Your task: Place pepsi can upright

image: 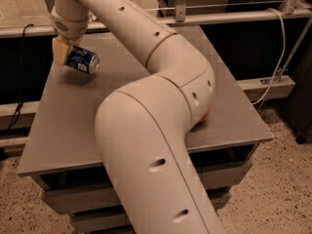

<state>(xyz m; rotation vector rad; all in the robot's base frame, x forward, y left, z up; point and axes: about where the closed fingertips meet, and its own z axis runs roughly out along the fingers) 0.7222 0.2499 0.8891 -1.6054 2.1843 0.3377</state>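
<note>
The pepsi can (83,61) is dark blue with white lettering and a silver end. It is held on its side, tilted, a little above the grey table (73,116) near the far left corner. My gripper (66,52) is shut on the can's left end, with a tan finger pad (59,50) showing on its left. The arm (161,106) sweeps from the lower middle up to the far left and hides much of the table.
A red apple (206,115) peeks out from behind the arm's elbow at the table's right side. A metal rail (234,16) runs behind the table. A white cable (285,43) hangs at the right. Speckled floor surrounds the table.
</note>
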